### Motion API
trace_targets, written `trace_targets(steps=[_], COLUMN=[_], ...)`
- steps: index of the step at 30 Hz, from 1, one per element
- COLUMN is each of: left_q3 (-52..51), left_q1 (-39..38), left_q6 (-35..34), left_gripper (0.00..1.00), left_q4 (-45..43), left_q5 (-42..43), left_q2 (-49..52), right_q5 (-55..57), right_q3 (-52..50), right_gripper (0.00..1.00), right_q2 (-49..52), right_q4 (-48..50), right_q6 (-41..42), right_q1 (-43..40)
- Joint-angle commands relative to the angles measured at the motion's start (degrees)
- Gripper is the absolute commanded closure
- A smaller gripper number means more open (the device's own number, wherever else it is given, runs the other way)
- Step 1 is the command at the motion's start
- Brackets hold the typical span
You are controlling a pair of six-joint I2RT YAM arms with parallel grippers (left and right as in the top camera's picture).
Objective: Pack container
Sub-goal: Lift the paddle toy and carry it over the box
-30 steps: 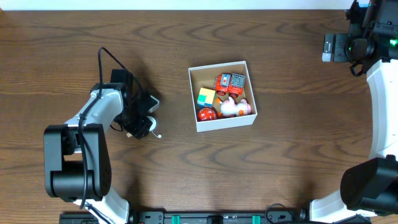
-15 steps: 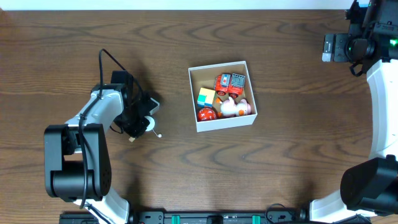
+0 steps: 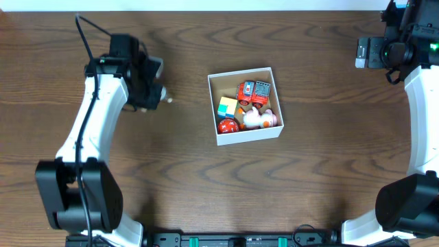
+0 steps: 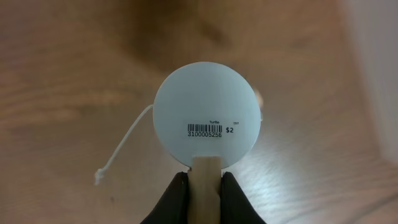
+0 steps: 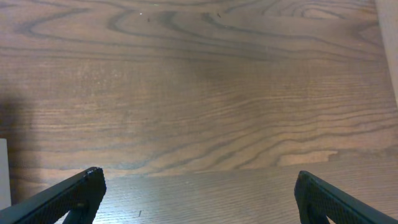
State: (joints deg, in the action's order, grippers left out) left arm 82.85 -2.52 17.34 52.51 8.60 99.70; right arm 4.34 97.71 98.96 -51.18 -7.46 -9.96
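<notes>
Container (image 3: 250, 135): sitting near the centre of the desk (image 3: 322, 178), open top facing up, holding a red toy car (image 3: 250, 92), a yellow-green block (image 3: 227, 106), a red ball (image 3: 228, 126) and a pink-white animal figure (image 3: 260, 119).

Left claw (image 4: 205, 180): clenching on the wooden stick (image 4: 206, 165) of a round white disc (image 4: 205, 112) bearing a barcode label (image 4: 205, 132), with a white string (image 4: 121, 152) trailing; positioned toward the desk's far left corner, well apart from the container.

Right claw (image 5: 199, 193): standing released, fingers spread wide, gripping nothing, by the far right corner.
</notes>
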Motion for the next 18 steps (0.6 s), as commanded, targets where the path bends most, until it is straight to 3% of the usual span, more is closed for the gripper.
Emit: trace_targets(steps=[1, 11, 18], left_q3=[3.87, 5.97, 5.86], left_q1=[-4.13, -21.24, -26.29], left_q6=[-6.10, -6.05, -6.10], left_gripper=[0.91, 0.90, 0.90], left_q4=[-0.15, -11.58, -13.64], left_q5=[2.43, 3.82, 3.80], left_q2=[-2.19, -3.91, -3.65], right_q5=[0.15, 0.13, 0.15], right_q3=[0.46, 0.46, 0.46], right_gripper=[0.01, 0.01, 0.01], right_q2=[-0.04, -0.04, -0.04], right_q4=[0.11, 0.09, 0.09], right_q6=[1.01, 1.01, 1.01], right_q1=[-0.52, -0.52, -0.52])
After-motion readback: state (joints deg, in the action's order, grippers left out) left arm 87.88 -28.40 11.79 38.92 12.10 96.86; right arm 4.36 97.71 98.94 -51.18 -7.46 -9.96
